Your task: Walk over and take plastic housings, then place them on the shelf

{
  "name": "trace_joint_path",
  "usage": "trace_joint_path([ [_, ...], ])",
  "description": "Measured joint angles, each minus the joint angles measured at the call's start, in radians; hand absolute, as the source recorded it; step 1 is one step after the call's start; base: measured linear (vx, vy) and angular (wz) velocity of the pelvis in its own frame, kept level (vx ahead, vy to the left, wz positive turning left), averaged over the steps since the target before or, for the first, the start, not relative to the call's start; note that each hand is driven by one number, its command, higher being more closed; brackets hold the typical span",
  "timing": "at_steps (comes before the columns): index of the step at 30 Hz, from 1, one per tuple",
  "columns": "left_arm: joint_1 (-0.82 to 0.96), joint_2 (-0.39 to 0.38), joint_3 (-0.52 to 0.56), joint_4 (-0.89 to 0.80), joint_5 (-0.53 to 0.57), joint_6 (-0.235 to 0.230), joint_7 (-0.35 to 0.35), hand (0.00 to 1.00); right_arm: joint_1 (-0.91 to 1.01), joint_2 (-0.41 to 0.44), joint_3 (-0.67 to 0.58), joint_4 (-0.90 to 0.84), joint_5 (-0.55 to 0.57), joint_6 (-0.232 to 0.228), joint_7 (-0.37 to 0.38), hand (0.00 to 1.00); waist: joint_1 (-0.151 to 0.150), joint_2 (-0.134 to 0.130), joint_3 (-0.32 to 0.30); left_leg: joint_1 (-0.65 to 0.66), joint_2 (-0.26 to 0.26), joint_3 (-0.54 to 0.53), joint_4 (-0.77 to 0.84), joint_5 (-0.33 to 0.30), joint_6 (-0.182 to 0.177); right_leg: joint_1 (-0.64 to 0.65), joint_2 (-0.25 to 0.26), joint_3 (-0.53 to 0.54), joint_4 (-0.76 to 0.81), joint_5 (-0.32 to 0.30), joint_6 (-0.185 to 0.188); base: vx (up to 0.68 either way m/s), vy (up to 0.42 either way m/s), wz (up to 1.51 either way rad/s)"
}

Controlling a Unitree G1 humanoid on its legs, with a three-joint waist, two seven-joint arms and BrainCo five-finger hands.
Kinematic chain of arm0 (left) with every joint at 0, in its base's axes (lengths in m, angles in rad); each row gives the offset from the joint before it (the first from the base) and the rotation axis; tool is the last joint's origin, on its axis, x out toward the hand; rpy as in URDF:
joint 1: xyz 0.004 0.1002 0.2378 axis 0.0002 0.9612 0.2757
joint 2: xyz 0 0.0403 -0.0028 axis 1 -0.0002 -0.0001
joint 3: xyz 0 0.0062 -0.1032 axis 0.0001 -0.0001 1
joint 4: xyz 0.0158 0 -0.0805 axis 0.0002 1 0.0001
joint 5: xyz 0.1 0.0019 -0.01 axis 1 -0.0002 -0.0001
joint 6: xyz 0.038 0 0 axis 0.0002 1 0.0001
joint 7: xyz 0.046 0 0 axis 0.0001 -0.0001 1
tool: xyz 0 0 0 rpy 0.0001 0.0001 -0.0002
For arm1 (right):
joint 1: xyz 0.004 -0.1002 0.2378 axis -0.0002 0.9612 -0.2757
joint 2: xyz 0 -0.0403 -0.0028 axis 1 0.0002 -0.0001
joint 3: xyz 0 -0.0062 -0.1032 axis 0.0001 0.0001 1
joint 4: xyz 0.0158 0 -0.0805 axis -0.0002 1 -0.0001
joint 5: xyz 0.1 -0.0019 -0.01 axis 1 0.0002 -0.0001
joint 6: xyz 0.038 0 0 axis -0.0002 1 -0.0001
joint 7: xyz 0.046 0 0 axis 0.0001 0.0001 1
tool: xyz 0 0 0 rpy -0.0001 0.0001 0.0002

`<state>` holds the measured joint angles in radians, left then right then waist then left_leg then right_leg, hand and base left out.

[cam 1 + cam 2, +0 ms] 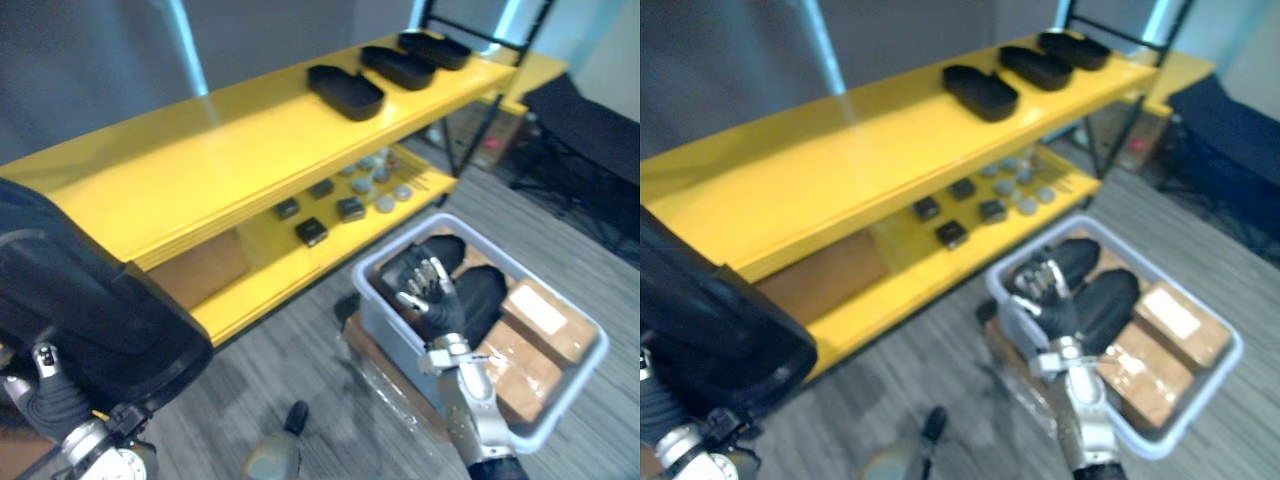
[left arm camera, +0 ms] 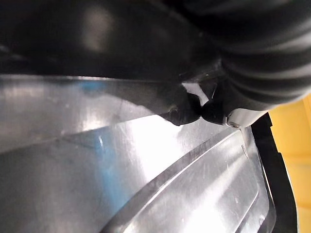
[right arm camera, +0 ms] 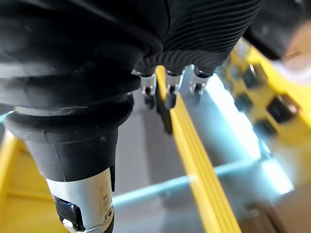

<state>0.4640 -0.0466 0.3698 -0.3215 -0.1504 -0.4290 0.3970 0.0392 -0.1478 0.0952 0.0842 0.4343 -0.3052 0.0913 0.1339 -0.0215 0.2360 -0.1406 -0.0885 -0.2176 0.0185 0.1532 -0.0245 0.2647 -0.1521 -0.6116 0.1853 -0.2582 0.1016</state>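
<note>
1. Nearest, at lower left, a big black housing (image 1: pixel 90 300) sits over the left hand (image 1: pixel 50 385). Its long axis slants across the near end of the shelf (image 1: pixel 200 160), with the rounded end toward the robot's right. The fingers are partly hidden, but they grip the housing.
2. The right hand (image 1: pixel 432 290) is raised over a white bin (image 1: pixel 385 325), fingers spread open and holding nothing.
3. The bin stands on a brown board on a grey plank floor (image 1: pixel 300 360). Two bin housings (image 1: pixel 490 295) lie side by side in it, next to cardboard boxes (image 1: pixel 545 320).
4. The shelf is yellow, and its lower board carries small parts (image 1: pixel 350 205).
5. At the far end of the top board, three shelf housings (image 1: pixel 345 92) lie parallel, open side up, with their long axes crosswise to the board.
6. Behind is a grey wall (image 1: pixel 100 60).
</note>
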Motion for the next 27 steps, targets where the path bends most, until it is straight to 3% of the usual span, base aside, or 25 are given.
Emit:
trace_joint_path([
  [3,0.023,-0.001,-0.001,0.013,-0.016,0.005,-0.023,1.0,-0.003,-0.003,0.004,0.001,-0.028,-0.001,-0.028,0.0,0.028,0.005,0.013,-0.005,-0.011,0.006,0.01,0.006,0.008,0.017,-0.003,-0.013,0.01,-0.012,-0.007,-0.04,-0.019,0.54],
  [8,0.042,0.0,-0.002,0.012,-0.04,0.005,-0.04,1.0,-0.028,-0.004,0.003,0.002,-0.051,-0.006,-0.047,0.0,0.029,0.007,0.037,-0.02,-0.02,0.01,0.052,-0.005,0.008,0.015,-0.005,0.052,0.035,-0.031,-0.028,-0.07,-0.008,0.15],
  [11,-0.001,0.04,-0.039,0.012,-0.039,-0.007,-0.092,1.0,-0.011,-0.007,-0.014,0.0,-0.066,-0.033,-0.088,0.0,0.009,0.013,0.051,-0.041,-0.036,0.017,0.063,-0.011,0.012,-0.03,0.003,0.133,0.082,-0.097,-0.031,-0.14,-0.016,0.29],
  [12,-0.032,0.088,-0.072,0.014,-0.039,-0.009,-0.124,1.0,0.007,-0.006,-0.042,-0.004,-0.066,-0.041,-0.095,0.0,-0.023,0.005,0.055,-0.055,-0.041,0.039,0.062,-0.022,0.032,-0.052,0.018,0.179,0.098,-0.119,-0.064,-0.12,-0.046,0.93],
  [13,-0.076,0.126,-0.09,0.013,-0.038,-0.021,-0.161,1.0,0.022,-0.01,-0.084,-0.01,-0.067,-0.049,-0.094,0.0,-0.053,-0.009,0.062,-0.108,-0.047,0.073,0.13,-0.048,0.068,-0.079,0.003,0.168,0.125,-0.126,-0.064,-0.1,-0.038,0.81],
  [14,-0.096,0.141,-0.095,0.01,-0.04,-0.033,-0.175,1.0,0.022,-0.013,-0.103,-0.014,-0.067,-0.052,-0.094,0.0,-0.049,0.003,0.064,-0.132,-0.041,0.088,0.166,-0.05,0.072,-0.097,0.002,0.167,0.146,-0.131,-0.062,-0.05,0.013,0.27],
  [15,-0.14,0.174,-0.105,0.007,-0.043,-0.058,-0.183,1.0,0.018,-0.015,-0.134,-0.029,-0.066,-0.079,-0.091,0.0,-0.041,0.019,0.086,-0.142,-0.036,0.096,0.163,-0.025,0.04,-0.129,0.002,0.185,0.188,-0.144,-0.055,-0.02,0.0,-0.16],
  [19,-0.254,0.201,-0.116,0.006,-0.042,-0.073,-0.172,1.0,-0.037,-0.028,-0.171,-0.04,-0.066,-0.131,-0.083,0.0,-0.072,0.019,0.134,-0.164,-0.034,0.127,0.092,0.02,0.051,-0.219,-0.016,0.28,0.219,-0.134,-0.04,0.02,0.043,-0.23],
  [23,-0.313,0.217,-0.125,0.006,-0.027,-0.073,-0.138,1.0,-0.056,-0.03,-0.174,-0.078,-0.066,-0.142,-0.062,0.0,-0.097,0.022,0.176,-0.164,-0.035,0.153,0.082,0.012,0.059,-0.243,-0.018,0.343,0.223,-0.129,-0.035,0.02,0.034,-0.2],
  [27,-0.315,0.236,-0.138,0.007,0.003,-0.07,-0.131,1.0,-0.054,-0.037,-0.184,-0.081,-0.063,-0.154,-0.044,0.0,-0.102,0.022,0.193,-0.163,-0.034,0.157,0.08,0.01,0.059,-0.248,-0.014,0.37,0.225,-0.125,-0.032,0.02,-0.016,-0.03],
])
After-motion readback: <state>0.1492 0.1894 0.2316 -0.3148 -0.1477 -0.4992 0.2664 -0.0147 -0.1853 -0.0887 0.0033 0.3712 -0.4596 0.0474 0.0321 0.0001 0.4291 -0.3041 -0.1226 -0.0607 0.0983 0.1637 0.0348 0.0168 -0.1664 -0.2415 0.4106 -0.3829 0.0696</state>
